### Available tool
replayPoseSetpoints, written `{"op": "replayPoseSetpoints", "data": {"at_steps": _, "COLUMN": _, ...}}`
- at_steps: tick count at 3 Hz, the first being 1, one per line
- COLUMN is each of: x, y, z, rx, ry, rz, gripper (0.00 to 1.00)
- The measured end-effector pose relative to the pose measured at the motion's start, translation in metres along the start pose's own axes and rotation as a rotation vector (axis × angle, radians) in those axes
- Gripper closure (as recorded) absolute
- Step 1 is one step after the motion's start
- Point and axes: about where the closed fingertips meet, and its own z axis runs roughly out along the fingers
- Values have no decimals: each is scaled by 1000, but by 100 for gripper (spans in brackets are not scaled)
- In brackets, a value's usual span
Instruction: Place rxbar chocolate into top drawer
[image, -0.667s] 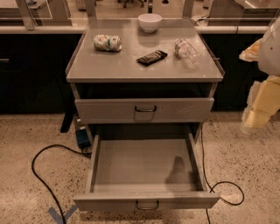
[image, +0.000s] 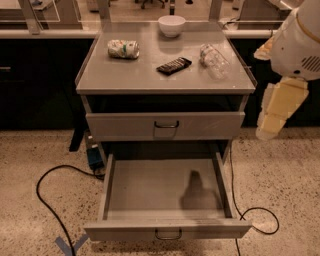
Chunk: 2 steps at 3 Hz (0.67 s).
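Approach matters: the gripper, wide open, hangs right of the cabinet, well apart from the rxbar chocolate on its top. Descend across the bar's narrow width, avoiding the bottle. The top drawer looks shut.

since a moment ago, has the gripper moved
Yes. The gripper has shifted left, closer to the right side of the cabinet; it hangs beside the cabinet, higher than its top.
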Motion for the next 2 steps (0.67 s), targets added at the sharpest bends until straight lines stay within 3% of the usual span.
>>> {"op": "replayPoseSetpoints", "data": {"at_steps": 2, "x": -62, "y": -99, "z": 35, "rx": 102, "ry": -36, "rz": -137, "gripper": 0}}
